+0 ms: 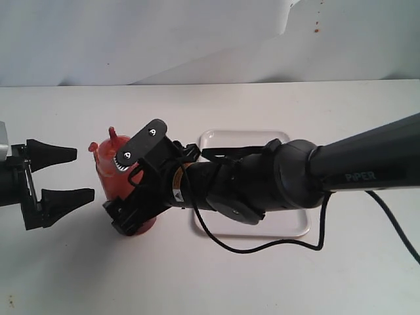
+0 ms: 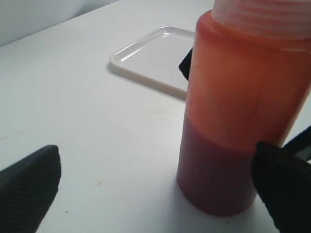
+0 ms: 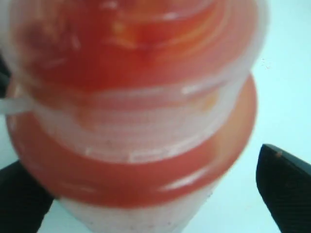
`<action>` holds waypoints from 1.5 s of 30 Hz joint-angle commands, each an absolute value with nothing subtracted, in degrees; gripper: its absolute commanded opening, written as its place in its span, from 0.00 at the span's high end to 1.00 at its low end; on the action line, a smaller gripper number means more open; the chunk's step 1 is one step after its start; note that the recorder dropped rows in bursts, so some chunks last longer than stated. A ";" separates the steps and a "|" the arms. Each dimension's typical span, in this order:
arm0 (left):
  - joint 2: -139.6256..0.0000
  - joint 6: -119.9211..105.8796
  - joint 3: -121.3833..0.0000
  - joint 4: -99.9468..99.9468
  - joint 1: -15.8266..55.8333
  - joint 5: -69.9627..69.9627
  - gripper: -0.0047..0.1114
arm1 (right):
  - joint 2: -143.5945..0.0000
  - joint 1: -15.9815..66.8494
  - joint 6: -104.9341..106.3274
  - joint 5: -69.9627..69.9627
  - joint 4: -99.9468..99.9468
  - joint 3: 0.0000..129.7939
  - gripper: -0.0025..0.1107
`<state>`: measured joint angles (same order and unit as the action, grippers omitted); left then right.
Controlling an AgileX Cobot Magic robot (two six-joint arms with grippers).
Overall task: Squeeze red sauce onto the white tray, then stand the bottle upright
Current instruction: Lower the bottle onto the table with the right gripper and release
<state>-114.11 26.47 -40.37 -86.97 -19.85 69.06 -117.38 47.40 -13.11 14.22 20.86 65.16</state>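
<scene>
The bottle (image 1: 108,174) stands upright on the table, left of the white tray (image 1: 216,138). Its nozzle points up and its small cap hangs to one side. Dark red sauce (image 2: 214,170) fills its lower part; I see no sauce on the tray (image 2: 150,58). My right gripper (image 1: 134,177) reaches across the tray and is open, with one finger on each side of the bottle (image 3: 136,97). A gap shows beside one finger (image 3: 284,184). My left gripper (image 1: 69,174) is open just left of the bottle (image 2: 243,111), holding nothing.
The right arm (image 1: 341,170) and its cable (image 1: 262,246) lie over most of the tray. A pale backdrop (image 1: 164,39) rises behind the table, with small red specks (image 1: 315,29) on it.
</scene>
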 commanded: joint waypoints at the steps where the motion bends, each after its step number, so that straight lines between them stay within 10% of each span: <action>1: -113.62 26.94 -40.28 -86.48 -19.70 69.96 0.06 | -115.09 48.02 -15.79 12.47 21.43 65.46 0.05; 19: -113.62 28.89 -40.28 -86.25 -19.70 69.96 0.06 | -110.64 51.45 -15.03 -10.47 21.68 65.46 0.10; 36: -111.65 34.62 -40.28 -90.33 -19.80 69.96 0.06 | -93.66 51.45 -13.72 -25.60 21.54 56.23 0.97; 45: -101.20 38.76 -37.18 -94.83 -19.80 69.96 0.06 | -75.13 51.45 -17.11 -19.25 30.04 39.49 0.98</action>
